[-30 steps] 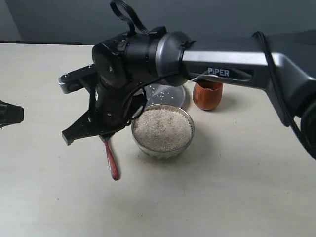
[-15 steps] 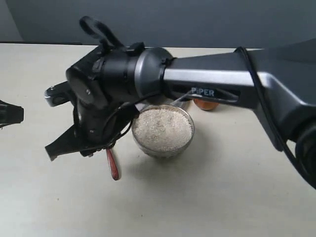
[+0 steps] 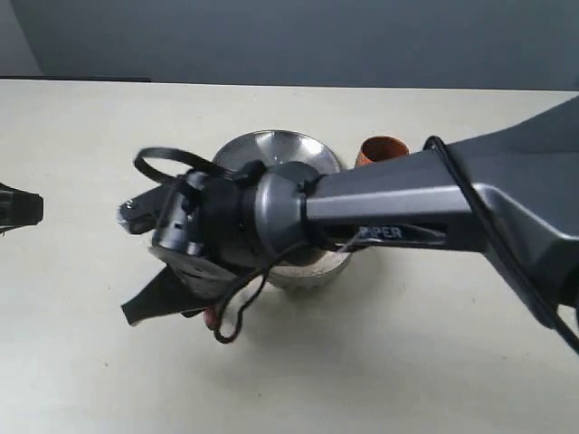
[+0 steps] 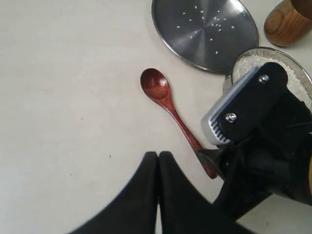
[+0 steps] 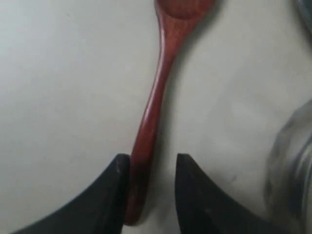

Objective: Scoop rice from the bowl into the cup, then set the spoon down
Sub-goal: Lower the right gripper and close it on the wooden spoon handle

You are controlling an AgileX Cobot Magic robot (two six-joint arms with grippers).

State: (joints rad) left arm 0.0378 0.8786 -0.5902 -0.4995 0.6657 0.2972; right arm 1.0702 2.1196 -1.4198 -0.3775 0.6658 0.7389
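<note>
Pick-up stage, by the look of it; scooping not yet begun. Close the right gripper (image 5: 152, 165) squarely across the wooden spoon (image 5: 157, 97), flat on the bench, its tail end between jaws set apart, one pad seemingly against the handle, the other just clear. Centre first, to avoid flicking the slim handle sideways. Expect a head-heavy hold from so far back, so lift level and slow.

Then carry to the glass bowl (image 4: 265, 49) of rice (image 4: 253, 66), just beside the spoon on the side away from the left edge. Look for the wooden cup (image 3: 384, 148) beyond the bowl toward the far edge, next to the steel plate (image 4: 204, 44) with stray grains.

Leave the left gripper (image 4: 158, 158), fingers pressed together and empty, out toward the left edge.

Pale, smooth bench (image 3: 434, 362): likely slippery under a round handle. Dark grey wall (image 3: 317, 36) behind the far edge.
</note>
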